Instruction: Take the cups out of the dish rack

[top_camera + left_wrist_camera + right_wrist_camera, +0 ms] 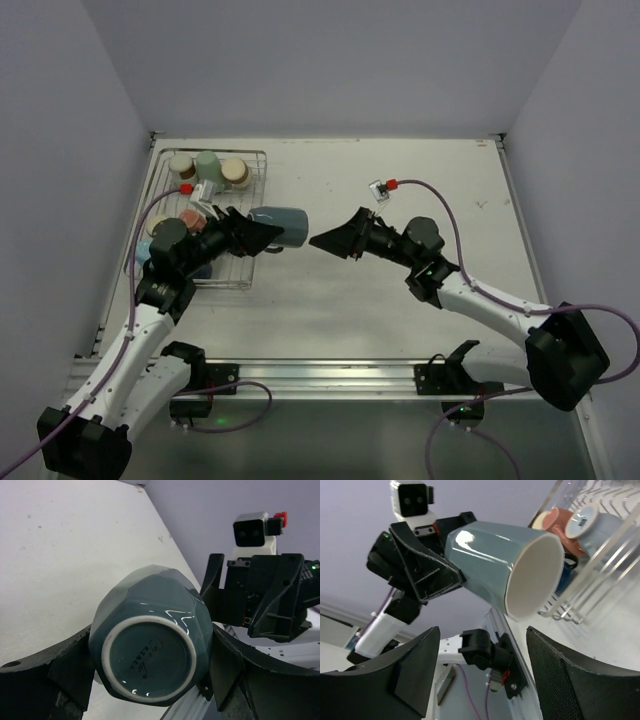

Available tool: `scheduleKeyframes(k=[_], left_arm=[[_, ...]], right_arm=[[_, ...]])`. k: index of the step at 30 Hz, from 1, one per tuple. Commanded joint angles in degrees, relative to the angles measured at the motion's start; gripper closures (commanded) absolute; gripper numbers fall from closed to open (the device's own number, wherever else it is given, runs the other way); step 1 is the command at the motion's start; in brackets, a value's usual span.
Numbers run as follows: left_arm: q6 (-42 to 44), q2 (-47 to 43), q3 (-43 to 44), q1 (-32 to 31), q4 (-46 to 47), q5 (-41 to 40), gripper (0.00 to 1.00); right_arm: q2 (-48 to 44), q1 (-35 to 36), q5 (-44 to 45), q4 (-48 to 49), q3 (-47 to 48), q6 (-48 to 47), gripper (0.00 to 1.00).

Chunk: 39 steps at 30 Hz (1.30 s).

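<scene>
In the top view, mid-frame, our left hand (268, 238) pinches the grey-blue cup (290, 225) on its side, just right of the dish rack (255, 153). The cup's long axis runs left to right, its mouth towards the right hand (322, 242), which is near but apart.

In the left wrist view, the cup's base fills the lower middle, clamped on both sides.

In the right wrist view, the cup's mouth sits at upper centre, above our spread fingers (415, 670).
</scene>
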Motion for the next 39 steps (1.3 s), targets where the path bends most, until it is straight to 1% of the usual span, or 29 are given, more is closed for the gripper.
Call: scheduleKeyframes(k=[1, 3, 4, 6, 8, 11, 13, 14, 15, 17, 18, 19, 20, 21, 22, 23, 24, 25, 26, 27, 28, 30, 31, 32, 33, 34, 35, 38, 39], left_arm=[[-8.3, -0.6, -0.9, -0.6, 19.9, 8.1, 0.86], [-10.0, -0.5, -2.7, -1.3, 22.9, 9.0, 0.85], [-11.2, -0.2, -3.2, -1.5, 24.6, 9.5, 0.85], [-11.2, 0.0, -3.9, -2.1, 24.8, 9.6, 0.85], [-12.0, 0.6, -4.7, -2.7, 26.3, 10.1, 0.84], [-13.4, 1.3, -5.8, -3.4, 28.9, 11.0, 0.80], [-13.3, 1.4, -6.0, -3.5, 29.2, 11.0, 0.74], [-13.0, 1.5, -6.0, -3.5, 28.9, 11.0, 0.69], [-12.6, 1.7, -5.8, -3.5, 28.5, 11.0, 0.53], [-11.1, 1.9, -5.6, -3.5, 26.8, 11.3, 0.31], [-10.0, 2.0, -5.3, -3.5, 25.8, 11.3, 0.10], [-6.5, 2.1, -4.7, -3.5, 21.3, 11.1, 0.02], [-4.1, 2.0, -2.6, -3.5, 18.0, 10.6, 0.00], [-1.6, 2.0, -1.5, -3.5, 14.7, 9.9, 0.00], [3.6, 1.8, -0.2, -3.5, 7.8, 7.6, 0.00], [5.9, 1.5, 2.3, -3.5, 4.2, 6.1, 0.00], [8.2, 0.9, 3.4, -3.5, 1.2, 4.3, 0.00], [11.8, 0.6, 4.3, -3.5, -4.4, 0.5, 0.00], [13.3, 0.2, 5.6, -3.5, -6.8, -1.2, 0.00], [14.8, -0.7, 6.0, -3.5, -8.4, -3.2, 0.00], [17.1, -1.0, 6.2, -3.5, -10.9, -6.2, 0.00], [19.3, -2.1, 5.9, -3.5, -12.6, -8.8, 0.00], [21.4, -2.3, 5.6, -3.5, -14.5, -11.5, 0.00], [22.3, -2.7, 5.5, -3.5, -15.3, -13.0, 0.00], [23.8, -2.9, 5.2, -3.5, -16.7, -14.9, 0.00], [24.3, -3.1, 4.8, -3.5, -17.2, -19.0, 0.00], [24.5, -3.5, 4.5, -3.5, -17.6, -20.7, 0.00], [26.2, -3.6, 4.9, -3.5, -19.5, -24.5, 0.00], [26.8, -3.8, 5.0, -3.5, -20.0, -25.2, 0.00]], right_arm=[[3.1, 1.9, 0.4, 9.8, 4.7, 3.0, 0.28], [4.8, 2.4, -0.3, 12.0, 5.5, 4.7, 0.28], [6.5, 2.5, -0.5, 14.3, 5.6, 5.4, 0.31], [7.8, 2.6, -1.2, 16.6, 6.3, 7.3, 0.33], [9.5, 2.6, -0.8, 19.3, 6.9, 8.7, 0.39], [11.3, 2.6, -0.3, 22.6, 7.5, 10.5, 0.44], [12.1, 2.7, 0.5, 26.0, 7.4, 11.7, 0.57], [12.5, 2.6, 0.8, 26.9, 7.2, 12.8, 0.68], [12.6, 2.6, 1.2, 28.4, 7.1, 13.2, 0.74], [12.5, 2.7, 1.4, 28.7, 7.3, 13.2, 0.88], [11.9, 2.6, 1.0, 28.4, 7.3, 12.6, 1.00], [11.3, 2.6, 1.0, 27.0, 7.1, 11.7, 1.00], [10.4, 2.4, 1.5, 25.3, 6.4, 8.8, 1.00], [7.8, 1.7, 1.9, 19.4, 6.3, 6.9, 1.00], [6.4, 1.1, 2.4, 15.6, 6.2, 4.9, 1.00], [4.8, 0.5, 3.9, 12.1, 5.8, 0.8, 1.00], [1.9, -1.1, 4.8, 5.0, 5.9, -1.2, 1.00], [0.6, -2.2, 5.5, 0.9, 6.0, -3.2, 1.00], [-0.5, -3.1, 6.8, -3.3, 7.3, -7.6, 1.00], [-1.6, -5.2, 7.9, -11.6, 8.0, -9.8, 1.00], [-3.0, -6.2, 8.8, -14.9, 8.6, -11.7, 1.00], [-3.5, -9.5, 8.9, -22.0, 10.4, -16.3, 1.00], [-2.9, -10.4, 9.2, -25.4, 13.2, -20.1, 1.00], [-2.0, -11.8, 11.3, -34.0, 15.6, -22.7, 1.00], [-0.7, -12.0, 13.6, -38.1, 18.2, -25.6, 1.00], [3.0, -12.0, 15.7, -42.9, 24.2, -31.2, 1.00], [5.4, -12.0, 19.3, -50.8, 27.7, -33.4, 1.00], [15.9, -12.0, 22.8, -58.6, 40.2, -40.1, 1.00], [18.9, -12.0, 24.6, -63.6, 43.4, -41.6, 1.00]])
